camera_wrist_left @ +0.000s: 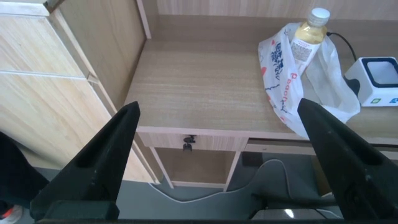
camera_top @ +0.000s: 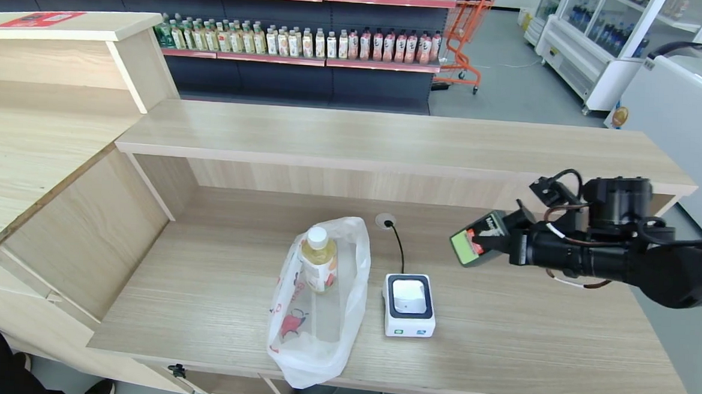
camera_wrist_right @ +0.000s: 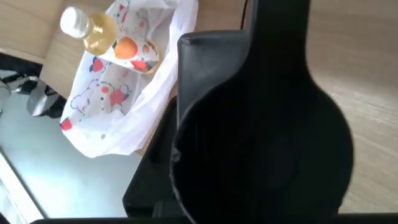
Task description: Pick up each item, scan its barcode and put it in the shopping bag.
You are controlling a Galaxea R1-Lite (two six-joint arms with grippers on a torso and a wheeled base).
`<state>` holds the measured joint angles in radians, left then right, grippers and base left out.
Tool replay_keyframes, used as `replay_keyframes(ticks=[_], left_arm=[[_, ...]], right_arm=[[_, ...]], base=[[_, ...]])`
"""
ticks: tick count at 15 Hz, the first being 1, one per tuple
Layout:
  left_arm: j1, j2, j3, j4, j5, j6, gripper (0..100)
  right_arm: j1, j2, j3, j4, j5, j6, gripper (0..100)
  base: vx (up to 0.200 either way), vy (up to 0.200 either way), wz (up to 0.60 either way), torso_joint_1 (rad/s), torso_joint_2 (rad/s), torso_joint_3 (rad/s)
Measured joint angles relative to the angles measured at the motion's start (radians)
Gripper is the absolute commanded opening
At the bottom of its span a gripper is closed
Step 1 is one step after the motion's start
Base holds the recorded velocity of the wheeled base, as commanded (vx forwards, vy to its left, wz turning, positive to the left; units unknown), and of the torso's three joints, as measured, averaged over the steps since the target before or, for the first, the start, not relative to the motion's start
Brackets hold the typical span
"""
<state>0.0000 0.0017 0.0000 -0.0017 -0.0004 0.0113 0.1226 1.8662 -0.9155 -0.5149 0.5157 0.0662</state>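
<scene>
A white plastic shopping bag [camera_top: 315, 315] lies open on the wooden counter [camera_top: 499, 343], with a yellow drink bottle [camera_top: 319, 261] inside it. Just to its right sits the white barcode scanner [camera_top: 408, 305], window facing up. My right gripper [camera_top: 496, 240] hovers above and to the right of the scanner, shut on a small green, red and black box [camera_top: 473, 246]. That box looms dark and close in the right wrist view [camera_wrist_right: 261, 124], beside the bag [camera_wrist_right: 124, 112]. My left gripper [camera_wrist_left: 217, 109] hangs open and empty before the counter's front edge, left of the bag [camera_wrist_left: 298, 81].
A raised ledge [camera_top: 390, 139] runs along the back of the counter, and a tall side panel [camera_top: 78, 243] closes its left end. The scanner's black cable [camera_top: 399, 247] leads to a grommet. Drink shelves [camera_top: 299, 41], an orange cart [camera_top: 468, 29] and freezers stand behind.
</scene>
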Motion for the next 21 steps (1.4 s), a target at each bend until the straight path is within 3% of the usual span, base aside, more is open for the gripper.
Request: replay_keyframes(ticks=[3, 8, 12, 15, 21], left_arm=[[-0.002, 0.0, 0.0, 0.0, 0.0, 0.0, 100], [-0.002, 0.0, 0.0, 0.001, 0.0, 0.0, 100], [-0.002, 0.0, 0.0, 0.001, 0.0, -0.003, 100], [-0.001, 0.0, 0.0, 0.0, 0.0, -0.003, 100], [-0.002, 0.0, 0.0, 0.0, 0.0, -0.004, 100]], right_arm=[[0.002, -0.07, 0.054, 0.02, 0.007, 0.015, 0], [0.087, -0.109, 0.063, 0.061, 0.007, 0.064, 0], [0.175, -0.072, 0.078, 0.054, -0.02, 0.047, 0], [0.227, -0.006, 0.079, 0.046, -0.087, -0.041, 0], [0.325, 0.206, 0.073, -0.226, -0.14, -0.219, 0]], base=[[0.0, 0.2, 0.0, 0.009, 0.01, 0.002], [0.0, 0.2, 0.0, -0.001, 0.0, 0.002], [0.0, 0.0, 0.0, 0.0, 0.0, 0.0], [0.0, 0.0, 0.0, 0.0, 0.0, 0.0], [0.0, 0.0, 0.0, 0.0, 0.0, 0.0]])
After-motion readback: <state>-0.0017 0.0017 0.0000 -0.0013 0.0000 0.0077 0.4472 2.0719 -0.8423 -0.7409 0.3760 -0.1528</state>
